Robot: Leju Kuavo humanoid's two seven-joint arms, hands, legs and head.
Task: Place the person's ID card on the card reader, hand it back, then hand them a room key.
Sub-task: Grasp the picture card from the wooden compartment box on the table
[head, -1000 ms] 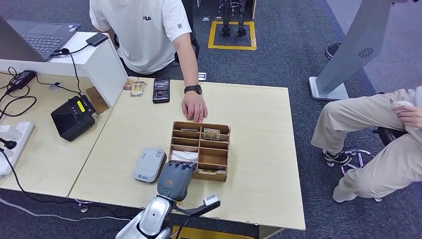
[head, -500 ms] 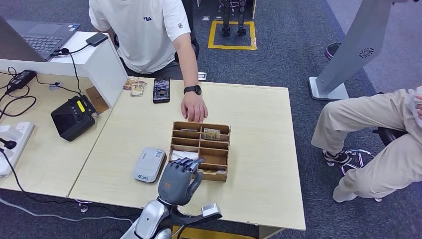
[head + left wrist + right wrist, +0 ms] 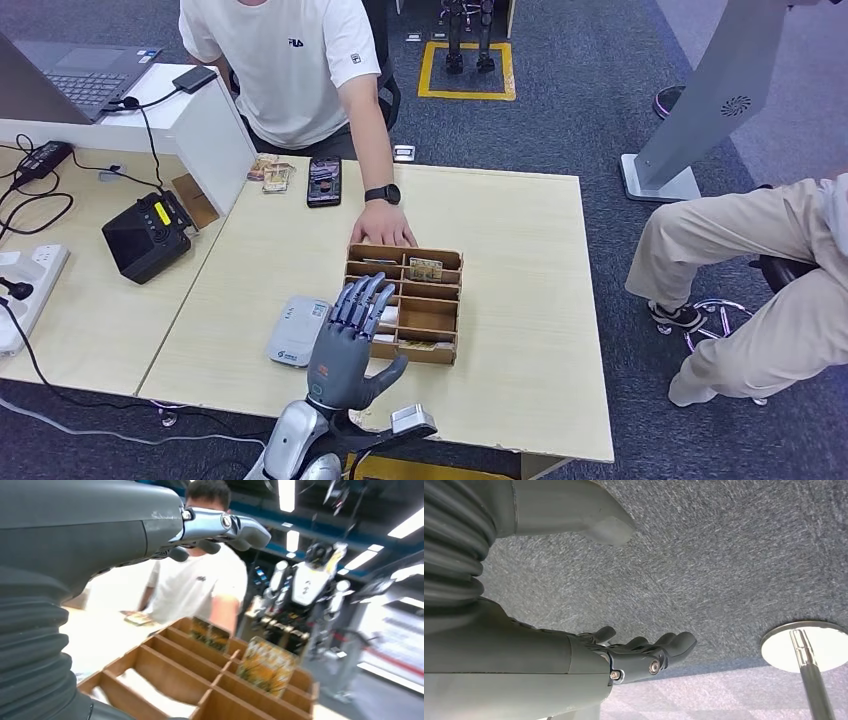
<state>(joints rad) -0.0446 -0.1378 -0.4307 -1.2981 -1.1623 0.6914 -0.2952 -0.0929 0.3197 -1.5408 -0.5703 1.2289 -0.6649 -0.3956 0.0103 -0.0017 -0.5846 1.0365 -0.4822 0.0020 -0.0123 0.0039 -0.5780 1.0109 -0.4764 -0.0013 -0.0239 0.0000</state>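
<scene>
From the head view, the left hand (image 3: 345,340) hovered spread and empty over the wooden box (image 3: 403,302), beside the grey card reader (image 3: 299,330); the person's hand (image 3: 387,225) rested at the box's far edge. At the left wrist, cards (image 3: 265,666) stood upright in the compartments. At the right wrist, the right hand (image 3: 634,655) hung loosely open above carpet (image 3: 734,555).

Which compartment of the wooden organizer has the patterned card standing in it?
In the brown wooden divided organizer, the right-hand compartment of the row nearest the person holds the yellow-green patterned card; its left neighbour also holds a card.
</scene>
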